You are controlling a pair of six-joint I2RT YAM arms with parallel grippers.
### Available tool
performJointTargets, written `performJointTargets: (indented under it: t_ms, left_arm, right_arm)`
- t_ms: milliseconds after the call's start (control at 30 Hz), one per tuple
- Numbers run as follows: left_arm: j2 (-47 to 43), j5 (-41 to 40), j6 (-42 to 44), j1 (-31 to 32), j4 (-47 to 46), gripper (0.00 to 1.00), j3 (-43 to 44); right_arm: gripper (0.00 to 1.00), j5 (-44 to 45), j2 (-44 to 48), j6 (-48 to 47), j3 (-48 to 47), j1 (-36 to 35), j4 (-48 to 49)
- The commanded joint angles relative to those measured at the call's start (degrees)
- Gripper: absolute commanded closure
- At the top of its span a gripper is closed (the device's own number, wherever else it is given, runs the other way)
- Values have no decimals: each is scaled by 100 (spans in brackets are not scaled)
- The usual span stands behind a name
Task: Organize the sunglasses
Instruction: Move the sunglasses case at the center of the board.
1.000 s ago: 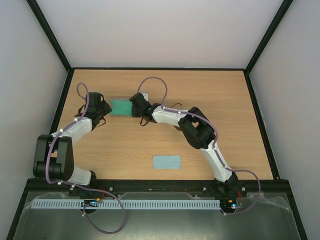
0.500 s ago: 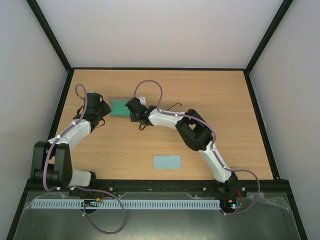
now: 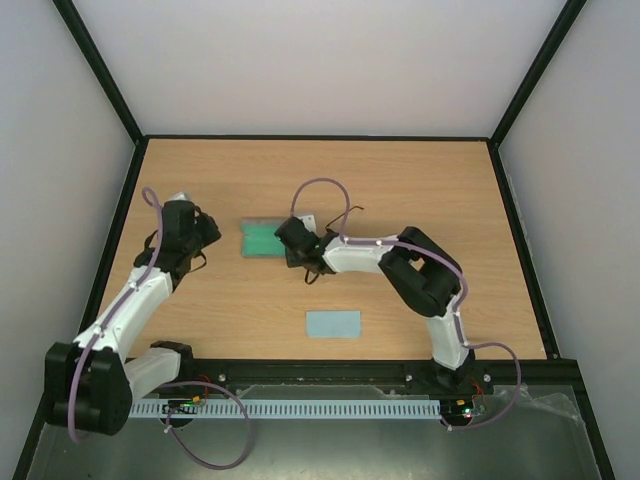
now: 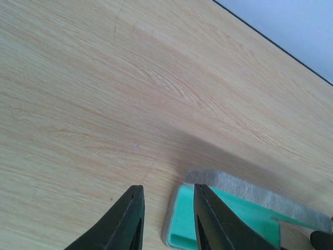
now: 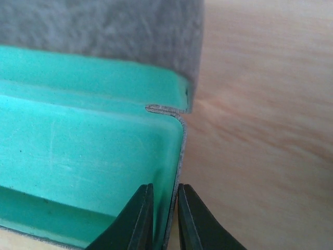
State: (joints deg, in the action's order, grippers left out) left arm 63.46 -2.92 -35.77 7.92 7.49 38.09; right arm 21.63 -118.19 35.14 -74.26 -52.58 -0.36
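Note:
The open grey case (image 3: pixel 262 238) with green lining lies left of the table's middle. My right gripper (image 3: pixel 289 240) is at its right end. In the right wrist view that gripper (image 5: pixel 165 187) is shut on the case's thin end wall (image 5: pixel 179 151), one finger inside on the green lining, one outside. My left gripper (image 3: pixel 205 233) stands open just left of the case, apart from it. Its view shows the case's left end (image 4: pixel 179 224) past the left gripper (image 4: pixel 168 188). Of the sunglasses (image 3: pixel 351 211) only a thin dark wire shows beside the right arm; the rest is hidden.
A light blue square cloth (image 3: pixel 333 324) lies on the wooden table (image 3: pixel 460 200) toward the near edge. Black frame rails and grey walls bound the table on three sides. The right arm (image 3: pixel 420 275) arches across the table's middle.
The right jaws have closed on the case's end wall, and the case has shifted right and nearer with them. The left gripper has drawn back from the case's left end.

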Motion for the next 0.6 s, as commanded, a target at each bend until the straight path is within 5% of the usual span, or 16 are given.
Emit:
performJointTargets:
  t_ms: [0, 233, 567]
  left_arm:
    - [-479, 96, 82, 289, 494, 70, -209]
    - [-930, -388, -171, 1268, 848, 69, -474]
    - [-1593, -630, -518, 2271, 1585, 61, -322]
  right_arm:
    - [85, 90, 425, 9, 867, -199, -131]
    - [85, 33, 934, 102, 1671, -535, -22]
    - [65, -51, 2052, 341, 2065, -622, -59]
